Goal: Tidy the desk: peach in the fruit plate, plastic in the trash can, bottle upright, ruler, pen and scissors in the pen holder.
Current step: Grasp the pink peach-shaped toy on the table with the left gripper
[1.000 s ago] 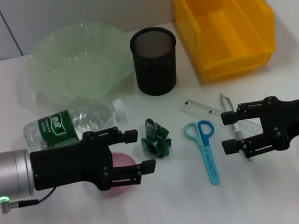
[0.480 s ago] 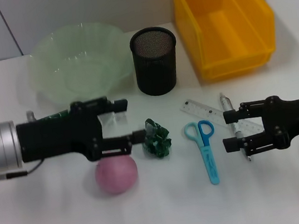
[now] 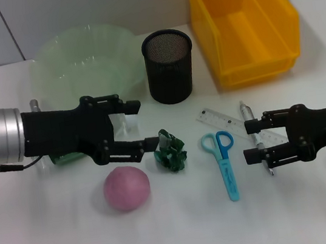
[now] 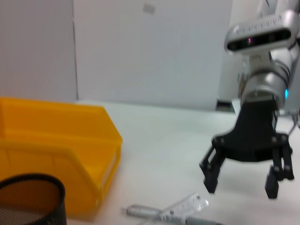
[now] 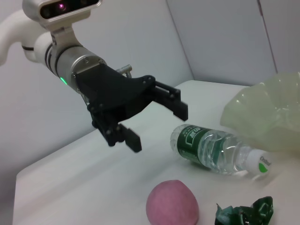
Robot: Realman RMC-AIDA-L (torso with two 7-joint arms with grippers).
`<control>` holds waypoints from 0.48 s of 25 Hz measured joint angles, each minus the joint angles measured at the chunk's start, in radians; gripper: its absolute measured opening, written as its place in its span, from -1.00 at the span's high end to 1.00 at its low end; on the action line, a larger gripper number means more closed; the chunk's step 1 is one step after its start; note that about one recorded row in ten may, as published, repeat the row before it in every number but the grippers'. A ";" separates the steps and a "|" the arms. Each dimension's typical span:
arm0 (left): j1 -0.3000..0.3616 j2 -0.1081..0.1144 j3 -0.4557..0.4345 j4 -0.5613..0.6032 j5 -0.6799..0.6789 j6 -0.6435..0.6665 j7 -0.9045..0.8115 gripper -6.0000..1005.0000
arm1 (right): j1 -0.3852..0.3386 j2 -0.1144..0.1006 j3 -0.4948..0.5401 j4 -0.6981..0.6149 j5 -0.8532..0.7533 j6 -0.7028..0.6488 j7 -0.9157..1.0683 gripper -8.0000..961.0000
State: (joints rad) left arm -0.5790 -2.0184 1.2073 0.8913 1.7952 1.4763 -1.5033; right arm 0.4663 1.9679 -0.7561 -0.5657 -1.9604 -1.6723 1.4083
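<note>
A pink peach (image 3: 126,189) lies bare on the table in front of my left gripper (image 3: 142,125). That gripper is open and hovers over the lying bottle (image 5: 215,150), which it mostly hides in the head view. Crumpled green plastic (image 3: 170,151) sits just right of its fingertips. Blue scissors (image 3: 221,162), a clear ruler (image 3: 231,123) and a pen (image 3: 249,122) lie at the right. My right gripper (image 3: 247,142) is open, well above the pen and ruler. The black mesh pen holder (image 3: 169,66), the green fruit plate (image 3: 84,69) and the yellow trash can (image 3: 240,21) stand at the back.
The left wrist view shows the right gripper (image 4: 241,187) above the ruler (image 4: 185,208), with the yellow bin (image 4: 56,145) and holder (image 4: 28,197) close by. A grey wall runs behind the table.
My left gripper has moved back from over the peach toward the bottle, staying open and leaving the peach uncovered. The right gripper has hardly moved.
</note>
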 joint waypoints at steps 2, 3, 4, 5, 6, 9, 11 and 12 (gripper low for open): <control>-0.013 -0.003 0.003 0.034 0.054 0.006 -0.043 -0.60 | 0.000 -0.001 0.000 0.000 0.000 0.005 0.001 -0.65; -0.023 -0.005 0.006 0.056 0.091 0.012 -0.072 -0.60 | 0.000 -0.002 0.001 0.001 0.000 0.009 0.003 -0.65; -0.034 -0.009 0.008 0.078 0.137 0.021 -0.105 -0.60 | 0.000 -0.002 0.001 0.001 0.000 0.009 0.003 -0.65; -0.041 -0.012 0.009 0.091 0.166 0.028 -0.125 -0.60 | 0.000 -0.002 0.001 0.002 0.000 0.012 0.003 -0.65; -0.052 -0.019 0.009 0.110 0.218 0.039 -0.156 -0.60 | 0.000 -0.002 0.001 0.002 0.001 0.013 0.004 -0.65; -0.091 -0.041 0.013 0.154 0.382 0.070 -0.241 -0.59 | 0.002 -0.002 0.001 0.002 0.002 0.018 0.006 -0.64; -0.117 -0.049 0.029 0.161 0.464 0.080 -0.290 -0.59 | 0.004 -0.003 0.002 0.001 0.002 0.023 0.012 -0.64; -0.121 -0.049 0.037 0.162 0.477 0.081 -0.303 -0.59 | 0.004 -0.003 0.002 0.000 0.002 0.025 0.013 -0.64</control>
State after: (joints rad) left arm -0.7002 -2.0672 1.2445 1.0529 2.2721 1.5572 -1.8062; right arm 0.4703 1.9652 -0.7546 -0.5655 -1.9586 -1.6476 1.4217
